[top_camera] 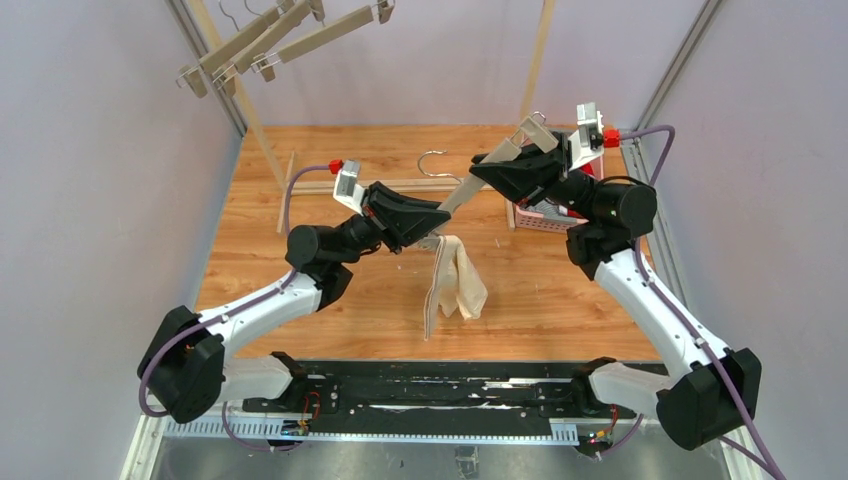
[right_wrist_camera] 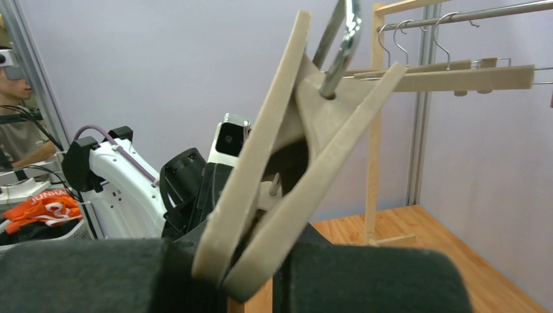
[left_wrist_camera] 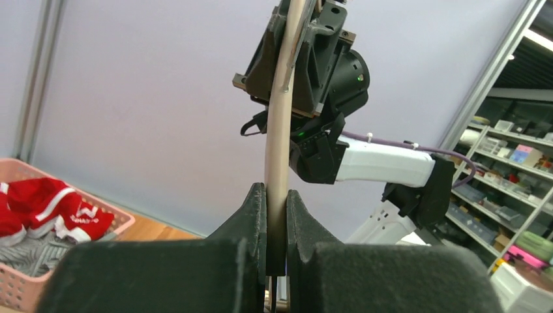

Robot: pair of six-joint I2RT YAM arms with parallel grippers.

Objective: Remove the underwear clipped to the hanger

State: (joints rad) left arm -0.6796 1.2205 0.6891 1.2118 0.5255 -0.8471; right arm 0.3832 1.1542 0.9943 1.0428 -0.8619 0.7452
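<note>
Top external shows you one cream underwear (top_camera: 455,285) hanging limp in the air over the middle of the tabletop (top_camera: 299,331). Its top is at the lower end of a wooden clamp hanger (top_camera: 460,192), and you cannot tell from here whether the hanger grips it.

Your two arms hold that single hanger slanted between them. The left hand (top_camera: 440,218) is at the low end, just beside the cloth. The right hand (top_camera: 488,163) is higher up, nearer the metal hook (top_camera: 537,118).

In the left wrist view your fingers (left_wrist_camera: 251,215) are pressed together on the thin edge of the hanger bar. In the right wrist view the right hand is clamped on the hanger's wooden bar, and the clip at the bar's end spreads in a V.

The other two pairs lie in a pink basket (left_wrist_camera: 19,287): one red underwear (left_wrist_camera: 45,202) with white trim and one grey underwear (left_wrist_camera: 26,244) touching it. In top external that basket sits at the right of the tabletop, partly behind the right arm.

Three more hangers (top_camera: 270,40) hang on the rail at the upper left.
</note>
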